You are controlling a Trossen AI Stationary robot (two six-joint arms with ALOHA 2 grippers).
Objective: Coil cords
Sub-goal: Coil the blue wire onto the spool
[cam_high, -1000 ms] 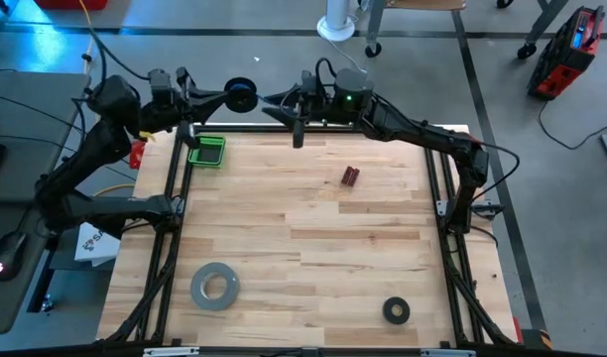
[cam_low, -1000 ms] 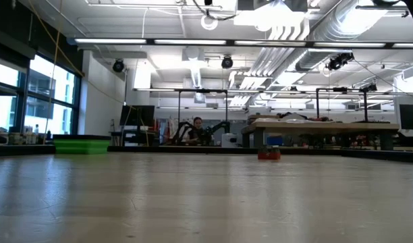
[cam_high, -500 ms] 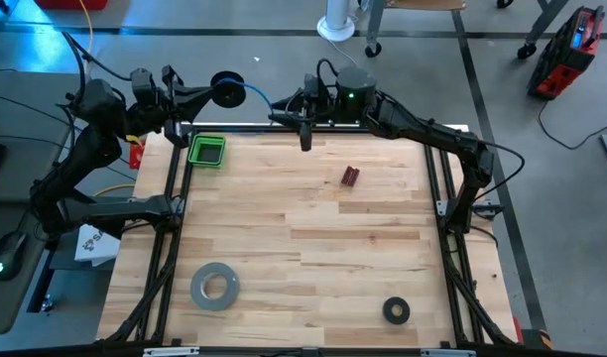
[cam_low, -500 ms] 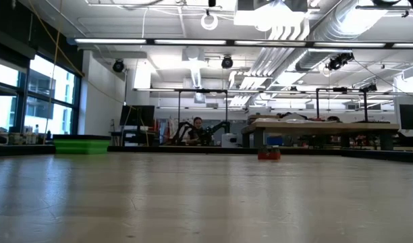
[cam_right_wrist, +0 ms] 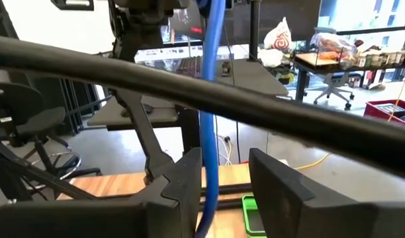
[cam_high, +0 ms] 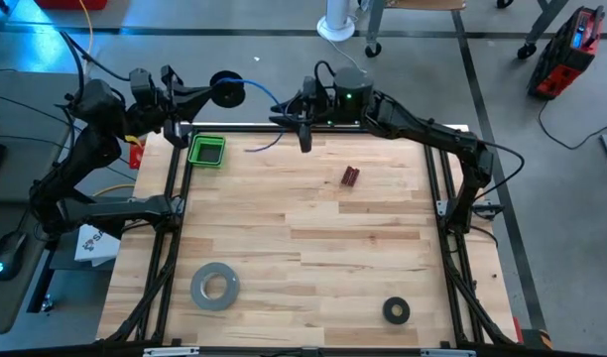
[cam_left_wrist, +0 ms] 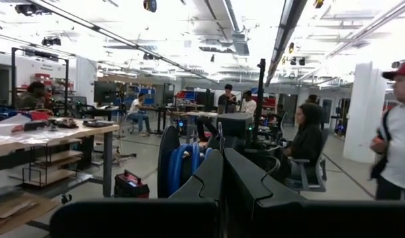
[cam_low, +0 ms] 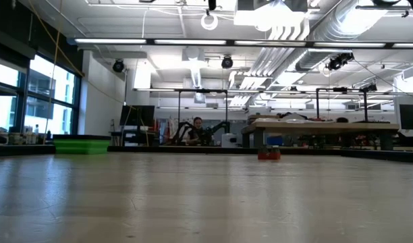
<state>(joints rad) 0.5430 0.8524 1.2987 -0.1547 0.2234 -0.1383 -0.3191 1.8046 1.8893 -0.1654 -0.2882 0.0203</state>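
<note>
One thin blue cord (cam_high: 267, 142), limp and light, trails from the spool (cam_high: 225, 90) pinched in my left gripper (cam_high: 206, 94) past the table's far edge; my right gripper (cam_high: 289, 116) seems part-open around it, best taken near the spool

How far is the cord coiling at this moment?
Partly done: blue turns already sit on the spool, which the shut left gripper holds beyond the table's far edge. The cord passes between the right gripper fingers. Left: its loose end over the table remains unwound.
</note>
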